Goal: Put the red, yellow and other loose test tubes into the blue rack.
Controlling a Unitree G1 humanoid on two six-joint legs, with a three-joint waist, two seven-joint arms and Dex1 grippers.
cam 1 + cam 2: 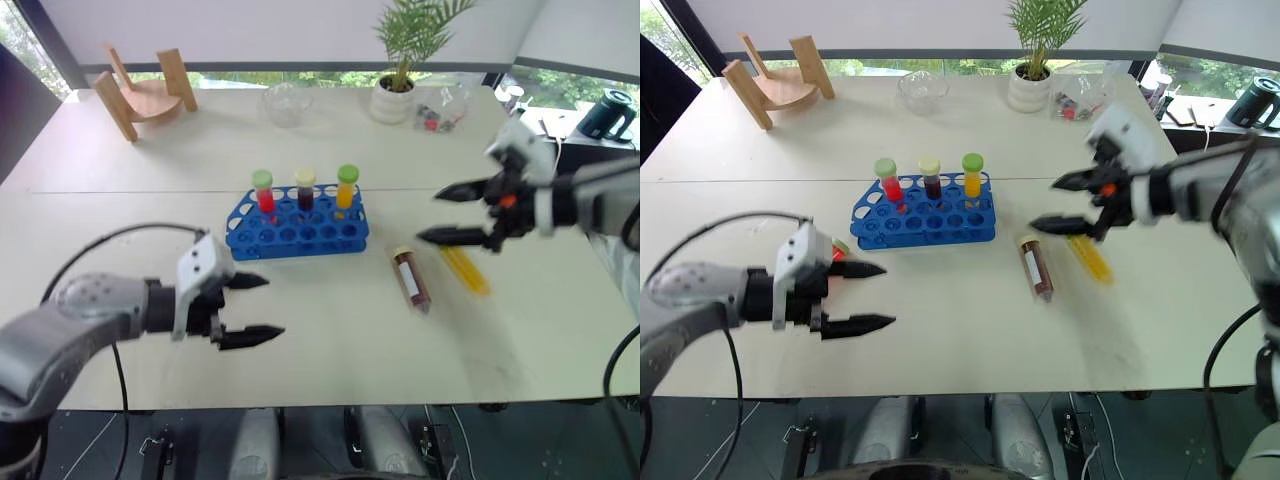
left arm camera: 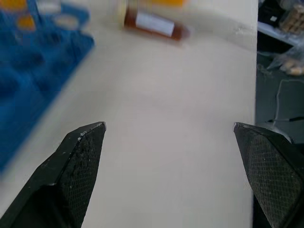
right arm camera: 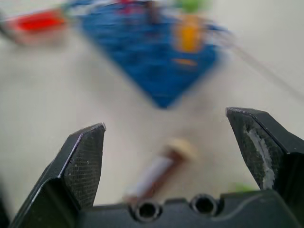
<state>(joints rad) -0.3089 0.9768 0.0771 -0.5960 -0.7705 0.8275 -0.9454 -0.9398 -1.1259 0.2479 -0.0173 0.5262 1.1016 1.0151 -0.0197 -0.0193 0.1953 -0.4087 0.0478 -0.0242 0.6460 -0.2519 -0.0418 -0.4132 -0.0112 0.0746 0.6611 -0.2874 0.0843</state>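
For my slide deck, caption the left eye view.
Both open tools, left and right, hover above the table; brown tube lies beside the blue rack.

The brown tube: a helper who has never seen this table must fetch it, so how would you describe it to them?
Find the blue rack in the middle of the table. Just to its right, two tubes lie flat on the tabletop. The brown tube is the one nearer the rack, dark with a white label and cream cap, unlike the plain yellow tube beside it.
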